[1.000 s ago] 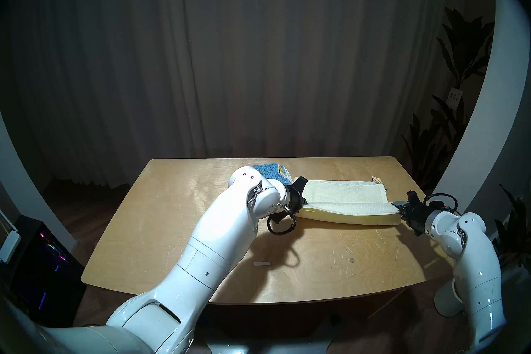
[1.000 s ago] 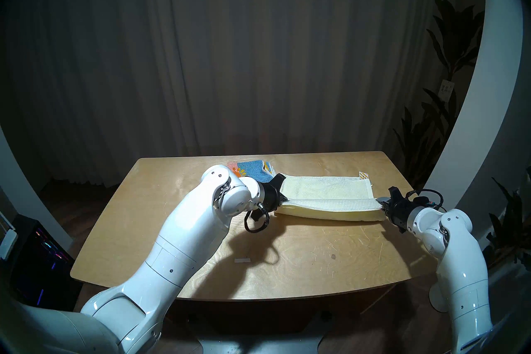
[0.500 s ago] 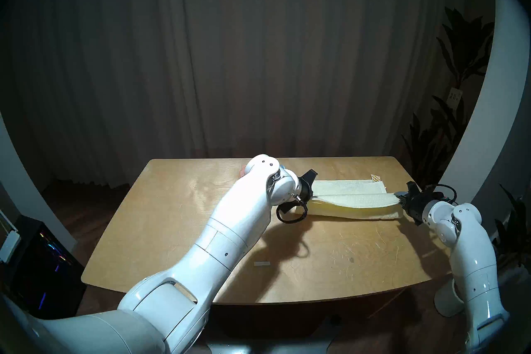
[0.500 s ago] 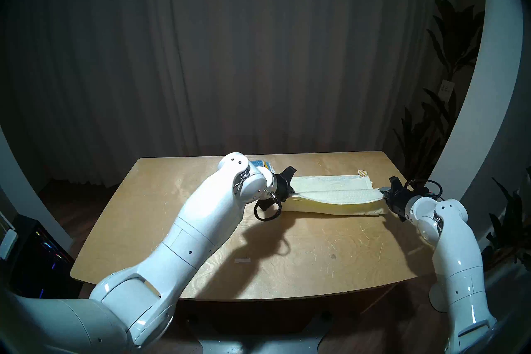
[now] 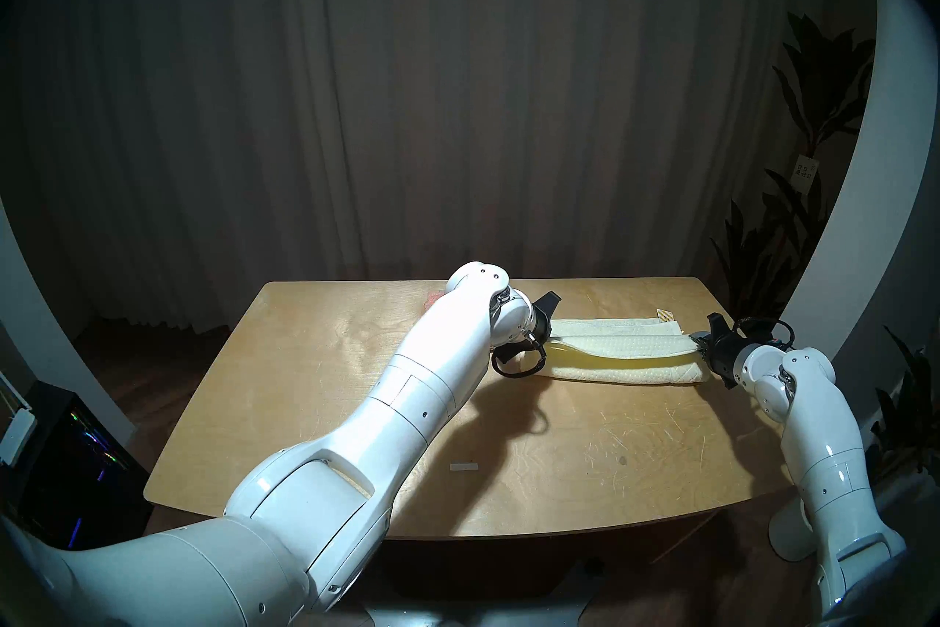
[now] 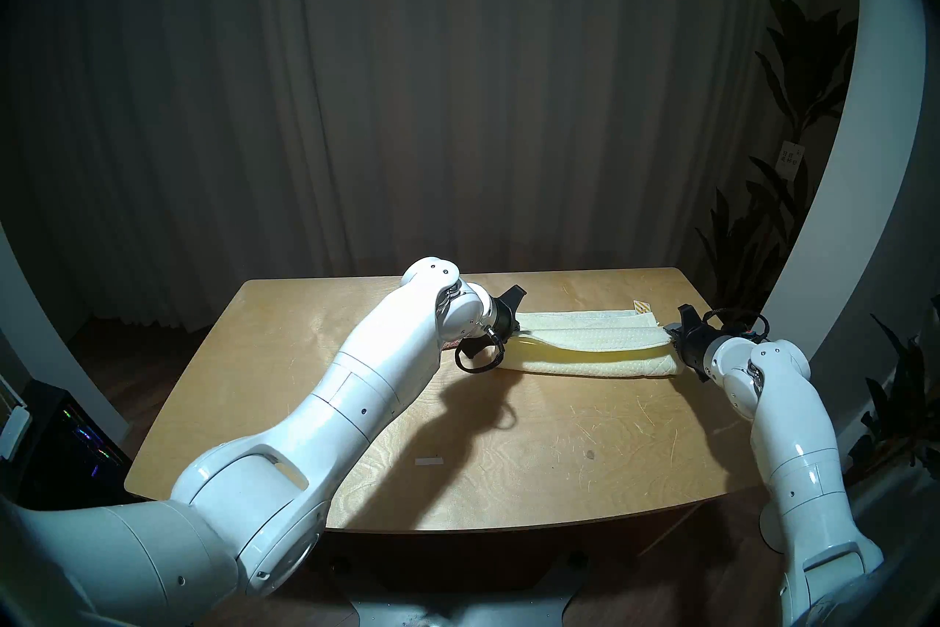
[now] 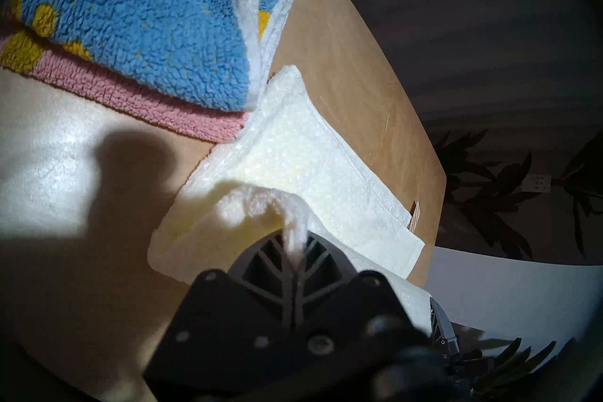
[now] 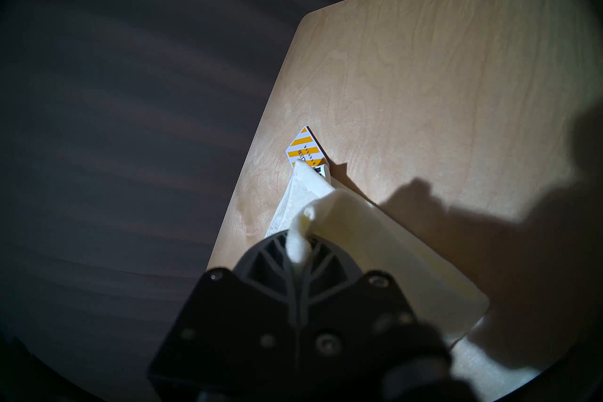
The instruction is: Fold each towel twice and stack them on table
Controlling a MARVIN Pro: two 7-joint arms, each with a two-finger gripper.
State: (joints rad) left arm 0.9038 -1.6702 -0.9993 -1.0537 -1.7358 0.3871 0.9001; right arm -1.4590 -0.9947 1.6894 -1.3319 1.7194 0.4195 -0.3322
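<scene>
Fingers of the left gripper (image 7: 295,256) are pressing together on a corner of the cream towel (image 5: 630,346), and the right gripper (image 8: 298,256) is pinching the opposite corner in the same tight way. Between them the held edge is hanging above the lower layer, which is lying on the far right part of the table (image 5: 325,387). The head views are showing the whole long strip of towel. The colourful towel (image 7: 137,19) is lying folded just beside the cream one, and only the left wrist view is showing it clearly. The right wrist view is most clearly showing a striped orange label (image 8: 305,147) at the towel's far corner.
</scene>
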